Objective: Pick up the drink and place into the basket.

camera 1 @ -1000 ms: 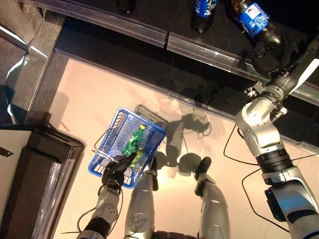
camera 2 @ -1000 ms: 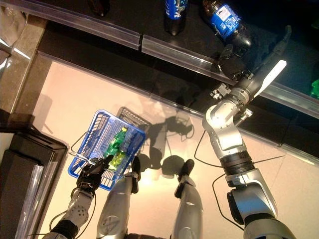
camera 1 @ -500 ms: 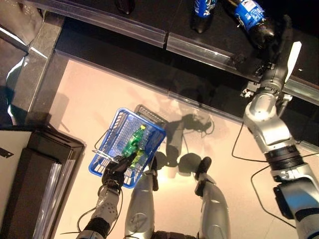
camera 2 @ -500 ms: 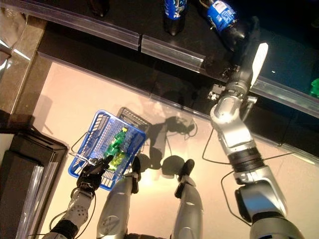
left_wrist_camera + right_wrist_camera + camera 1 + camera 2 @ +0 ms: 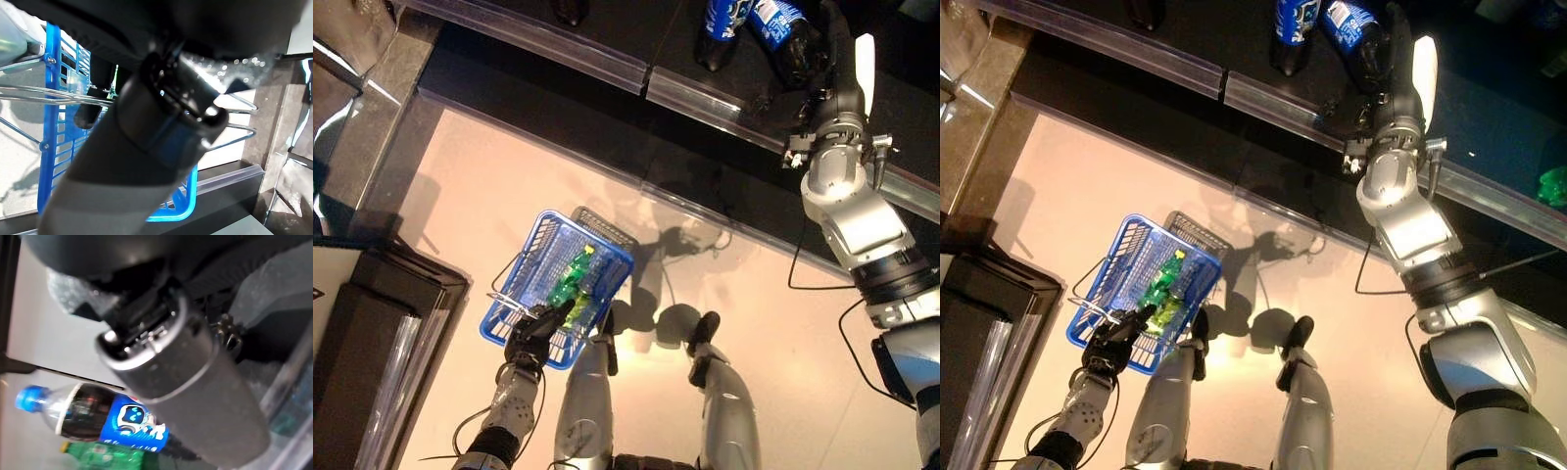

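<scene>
A dark cola bottle with a blue label lies tilted on the black shelf; the right wrist view shows it with a blue cap. My right hand reaches onto the shelf right beside it, fingers straight and open, black thumb apart from them. Whether it touches the bottle is unclear. Low at the left, my left hand is shut on the wire handle of the blue basket, which hangs above the floor. A green bottle lies inside the basket.
A second cola bottle stands next to the lying one, and another dark bottle stands further left. A clear rail runs along the shelf's front edge. A dark cabinet stands at lower left. Something green sits on the shelf's right.
My right arm has swung left along the shelf and stretched out, bringing the open hand up beside the lying cola bottle. The left hand still holds the basket.
</scene>
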